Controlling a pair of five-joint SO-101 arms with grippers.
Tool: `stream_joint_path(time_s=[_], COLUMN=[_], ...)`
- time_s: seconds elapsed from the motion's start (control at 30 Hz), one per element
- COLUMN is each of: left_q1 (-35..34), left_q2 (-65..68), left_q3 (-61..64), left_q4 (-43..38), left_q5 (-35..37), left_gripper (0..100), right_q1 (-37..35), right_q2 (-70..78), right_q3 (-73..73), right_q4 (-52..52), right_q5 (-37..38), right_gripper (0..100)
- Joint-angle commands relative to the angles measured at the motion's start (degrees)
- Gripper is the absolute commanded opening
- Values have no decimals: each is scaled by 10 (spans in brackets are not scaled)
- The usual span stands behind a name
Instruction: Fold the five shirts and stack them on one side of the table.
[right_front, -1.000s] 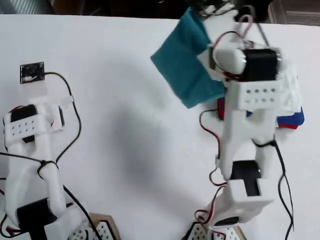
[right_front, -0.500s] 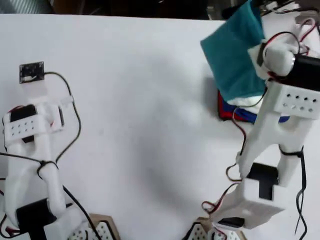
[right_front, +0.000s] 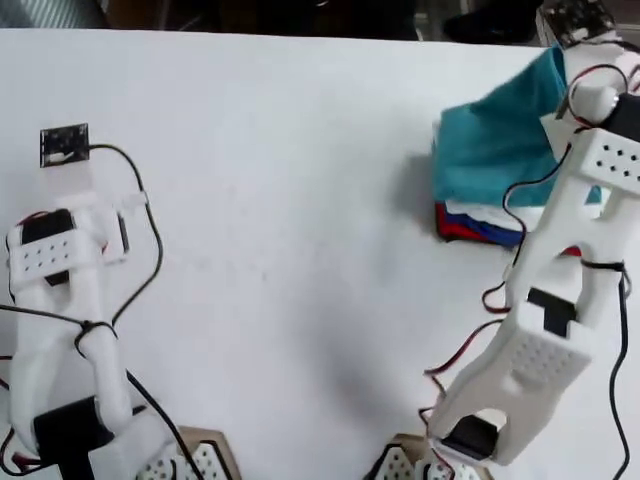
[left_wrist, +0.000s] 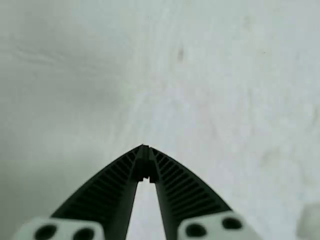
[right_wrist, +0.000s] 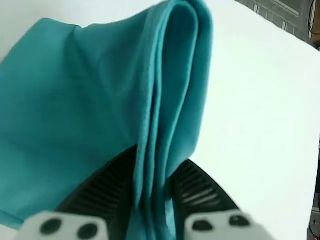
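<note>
**mo_bot:** One claw matters here. The right claw is clamped on the folded teal shirt, and the fold runs straight out from the jaws.

**tinkr:** Yep. From above, that shirt hangs tilted over the stack of folded shirts on the right side of the tabletop, its low end apparently touching. Looks like lowering and letting go is what's left.

**mo_bot:** The left claw is closed on nothing, well apart. The right arm's the near one.

We find room to pass over the table's middle, shirt stack and right arm crowding the far right, cable looping left.
</note>
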Motion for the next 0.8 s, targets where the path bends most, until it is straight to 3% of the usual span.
stream_joint_path(time_s=[0.0,0.37,0.6,0.77], left_q1=[-3,-3,-3,-3], left_q2=[-20,-20,-20,-20], left_q3=[-23,-19,-20,-19], left_q4=[-9,-4,-4,-4], left_q5=[-2,-3,-4,-4], left_gripper=[25,25,26,26], right_q1=[22,37,34,33], right_q2=[15,99,79,-4], right_q3=[-4,-4,-4,-4], right_q4=[-29,-70,-66,-68], right_q5=[16,25,19,-121], right_gripper=[20,33,334,339])
